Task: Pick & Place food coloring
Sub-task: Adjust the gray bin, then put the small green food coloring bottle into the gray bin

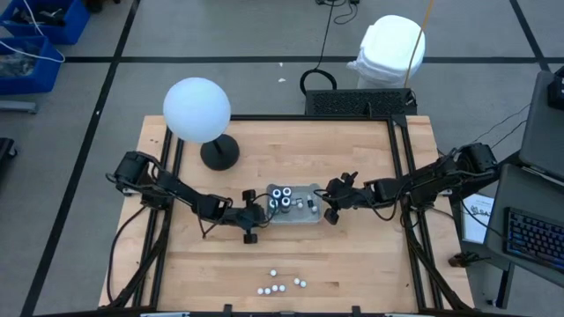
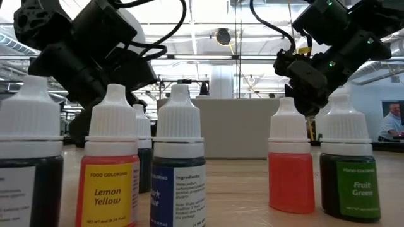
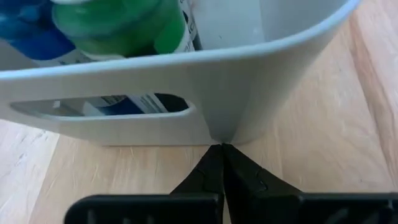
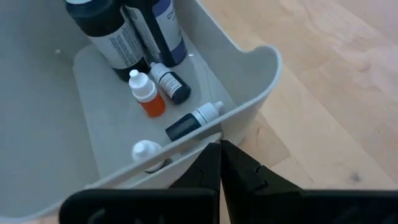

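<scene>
Both grippers sit pressed together, empty: left gripper (image 1: 249,222) at one end of the tray (image 1: 304,217), right gripper (image 1: 332,207) at the other. Some food coloring (image 4: 148,93) lies in the tray; six bottles (image 1: 280,284) wait at the table's near edge. Likely between picks; next, one arm must reach there, spread and pinch one.

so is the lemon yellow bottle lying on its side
No, in the low view the lemon yellow bottle stands upright on the table with its white cap on top.
</scene>
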`<state>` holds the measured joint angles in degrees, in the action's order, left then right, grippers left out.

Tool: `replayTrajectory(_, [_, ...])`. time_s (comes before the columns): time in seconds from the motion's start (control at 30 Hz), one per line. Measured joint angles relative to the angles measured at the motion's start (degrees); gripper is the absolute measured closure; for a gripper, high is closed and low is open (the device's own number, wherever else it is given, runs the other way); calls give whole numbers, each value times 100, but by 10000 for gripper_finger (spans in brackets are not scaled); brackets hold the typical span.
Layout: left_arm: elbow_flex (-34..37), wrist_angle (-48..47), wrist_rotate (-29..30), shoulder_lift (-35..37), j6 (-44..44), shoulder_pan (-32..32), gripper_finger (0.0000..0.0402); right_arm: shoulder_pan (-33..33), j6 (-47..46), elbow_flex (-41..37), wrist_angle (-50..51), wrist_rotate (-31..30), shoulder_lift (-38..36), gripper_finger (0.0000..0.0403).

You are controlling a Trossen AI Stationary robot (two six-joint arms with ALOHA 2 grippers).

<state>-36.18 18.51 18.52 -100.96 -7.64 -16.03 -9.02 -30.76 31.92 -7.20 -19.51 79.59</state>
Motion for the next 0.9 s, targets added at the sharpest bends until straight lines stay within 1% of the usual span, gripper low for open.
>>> replayTrajectory(0.1, [0, -331, -7, 165, -8, -34, 392, -27, -137, 0, 81, 9, 0, 403])
replayTrajectory(0.2, [2, -884, 36, 408, -63, -112, 389, -124, -331, 2, 281, 4, 0, 403])
replayTrajectory(0.3, [17, -1546, 313, 798, -214, -275, 398, -279, -533, 2, 559, -119, -8, 403])
replayTrajectory(0.37, [48, -1734, 425, 1069, -254, -444, 395, -396, -585, 2, 710, -137, -51, 403])
replayTrajectory(0.5, [312, -1619, 424, 1751, -18, -876, 397, -685, -694, 2, 782, -108, -134, 403])
replayTrajectory(0.57, [448, -1617, 425, 2211, 47, -1092, 397, -823, -745, 11, 721, 16, -148, 403])
replayTrajectory(0.63, [545, -1530, 405, 2688, 77, -1301, 394, -1001, -741, 0, 716, 22, -216, 403])
replayTrajectory(0.7, [625, -1531, 404, 3234, 99, -1546, 396, -1123, -726, 10, 499, 25, -215, 403])
replayTrajectory(0.83, [847, -1315, 458, 4189, 385, -2060, 397, -1379, -640, 7, 314, 1, -247, 403])
replayTrajectory(0.9, [986, -980, 579, 4593, 601, -2309, 396, -1498, -614, 6, 260, 0, -247, 403])
